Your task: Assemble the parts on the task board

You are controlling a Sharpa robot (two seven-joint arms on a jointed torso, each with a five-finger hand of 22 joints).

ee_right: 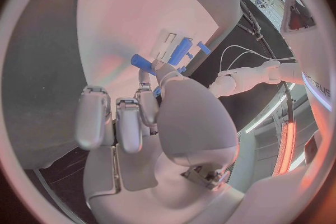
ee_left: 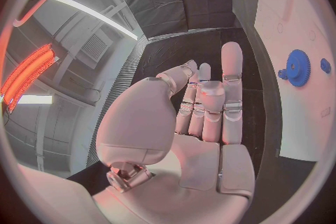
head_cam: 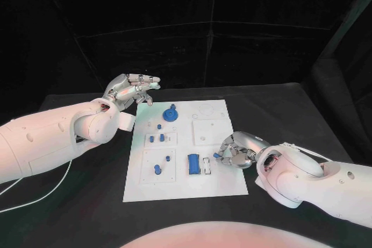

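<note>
From the head camera I count one white task board (head_cam: 186,151) in the middle of the black worktop (head_cam: 294,113). On it I see one blue gear (head_cam: 170,115) near its upper left, a few small blue pieces (head_cam: 161,137) below that, two more (head_cam: 161,169) in the lower left panel, and one longer blue bar (head_cam: 193,164) lying in a slot at lower centre, beside a white strip. My left robot hand (head_cam: 133,89) is raised above the upper left corner of the board, fingers close together and grasping nothing. My right robot hand (head_cam: 235,151) sits at the board's right edge, fingers curled inward; it grips a small blue peg.

In the left wrist camera, my left robot hand (ee_left: 203,117) shows its fingers close together, some bent, palm empty; the gear (ee_left: 298,68) lies on the board at the right.

In the right wrist camera, my right robot hand (ee_right: 140,117) has curled fingers near several blue parts (ee_right: 180,51) on the board.
</note>
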